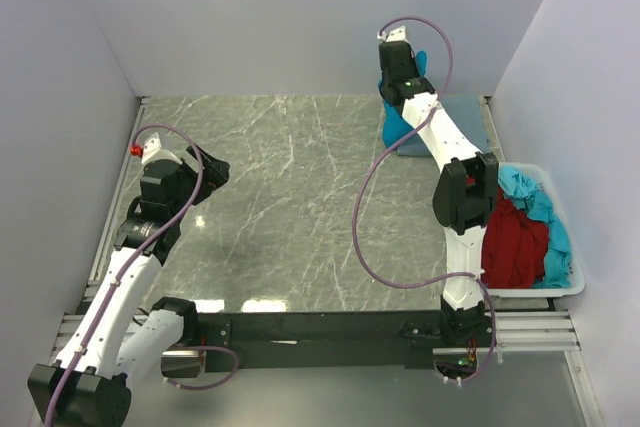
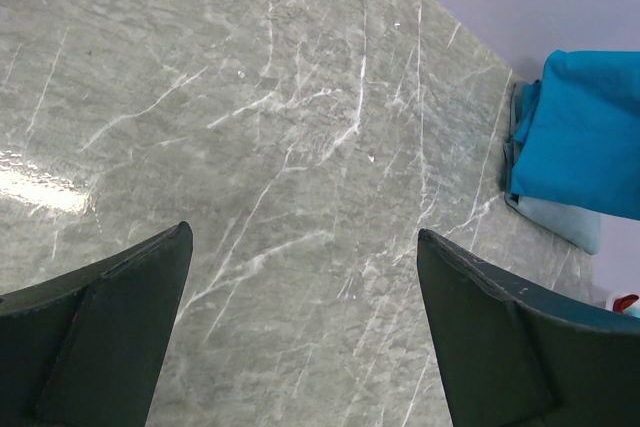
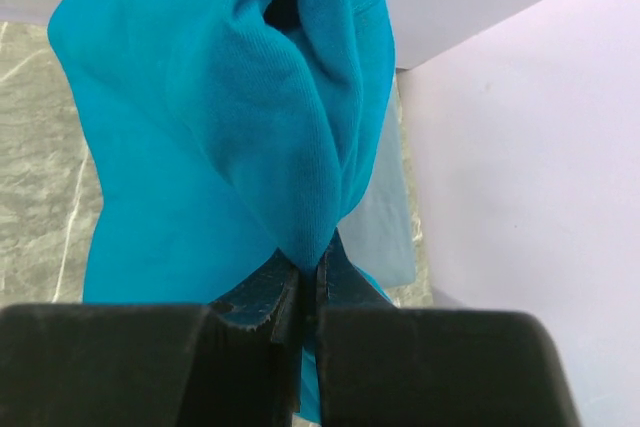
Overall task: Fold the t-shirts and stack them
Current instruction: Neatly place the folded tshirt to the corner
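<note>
My right gripper [image 1: 398,47] is at the back right of the table, shut on a bunched fold of the bright teal-blue t-shirt [image 1: 393,125]. In the right wrist view the fingers [image 3: 310,267] pinch the teal-blue t-shirt [image 3: 220,117], which hangs over the folded grey-blue t-shirt [image 3: 385,217]. The grey-blue t-shirt [image 1: 468,115] lies flat in the back right corner. My left gripper [image 1: 213,169] is open and empty over the left side of the table, its jaws wide apart [image 2: 303,232]. The left wrist view shows the teal-blue t-shirt [image 2: 590,137] and the grey-blue t-shirt [image 2: 565,219] far off.
A white plastic bin [image 1: 565,287] stands at the right edge and holds a dark red t-shirt [image 1: 515,242] and a light turquoise t-shirt [image 1: 545,212]. The grey marble table [image 1: 290,197] is walled at the back and on both sides.
</note>
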